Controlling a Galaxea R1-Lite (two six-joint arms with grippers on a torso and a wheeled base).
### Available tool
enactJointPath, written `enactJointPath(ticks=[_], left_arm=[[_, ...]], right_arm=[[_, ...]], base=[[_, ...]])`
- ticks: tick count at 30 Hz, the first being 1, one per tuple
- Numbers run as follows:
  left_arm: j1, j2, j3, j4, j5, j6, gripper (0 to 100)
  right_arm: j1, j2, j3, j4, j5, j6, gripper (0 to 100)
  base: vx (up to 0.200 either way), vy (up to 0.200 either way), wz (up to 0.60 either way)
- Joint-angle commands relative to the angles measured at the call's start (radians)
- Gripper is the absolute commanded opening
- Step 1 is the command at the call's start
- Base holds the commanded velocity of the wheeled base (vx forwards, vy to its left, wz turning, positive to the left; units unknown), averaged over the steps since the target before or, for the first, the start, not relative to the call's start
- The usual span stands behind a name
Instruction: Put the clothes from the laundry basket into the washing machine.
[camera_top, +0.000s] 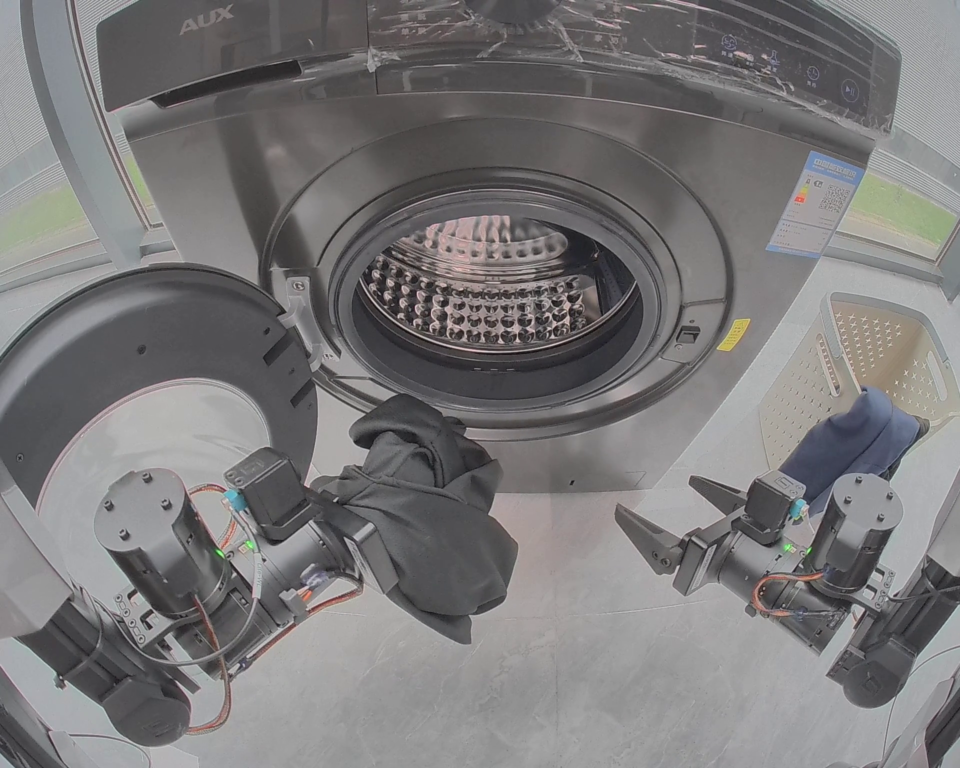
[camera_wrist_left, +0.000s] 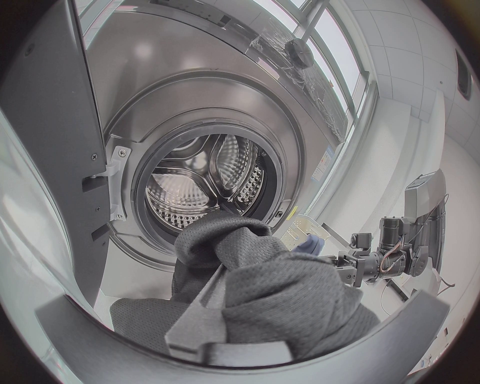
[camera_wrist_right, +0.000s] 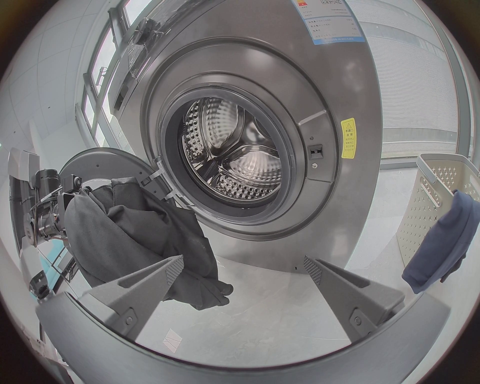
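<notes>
The left gripper (camera_top: 368, 548) has its jaws clamped on a black garment (camera_top: 440, 520), held above the floor just in front of the washer (camera_top: 560, 140) and below its drum (camera_top: 490, 285) opening. The cloth is bunched into thick folds with a fine mesh weave, one lobe rising towards the drum rim and the rest hanging below the jaws. The door (camera_top: 150, 350) stands swung open to the left. The right gripper (camera_top: 660, 505) hovers with its jaws spread wide and empty, near the basket (camera_top: 880, 340), where a blue garment (camera_top: 855, 440) drapes over the rim.
</notes>
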Motion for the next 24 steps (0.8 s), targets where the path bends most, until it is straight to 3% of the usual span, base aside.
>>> enactJointPath(ticks=[1, 15, 19, 24], left_arm=[[0.0, 0.013, 0.0, 0.0, 0.0, 0.007, 0], [-0.031, 0.022, 0.001, 0.0, -0.001, 0.024, 0], [-0.046, 0.039, 0.0, -0.002, -0.001, 0.029, 0], [-0.076, 0.053, -0.03, -0.002, 0.0, 0.027, 0]], right_arm=[[-0.001, 0.007, 0.002, 0.0, 0.0, 0.001, 100], [0.027, 0.009, 0.094, 0.0, 0.007, -0.01, 100], [0.085, 0.003, 0.14, 0.0, 0.012, -0.01, 100], [0.182, -0.003, 0.171, 0.0, 0.01, -0.009, 100]], base=[[0.2, 0.0, 0.0], [0.2, 0.0, 0.0], [0.2, 0.0, 0.0], [0.0, 0.0, 0.0]])
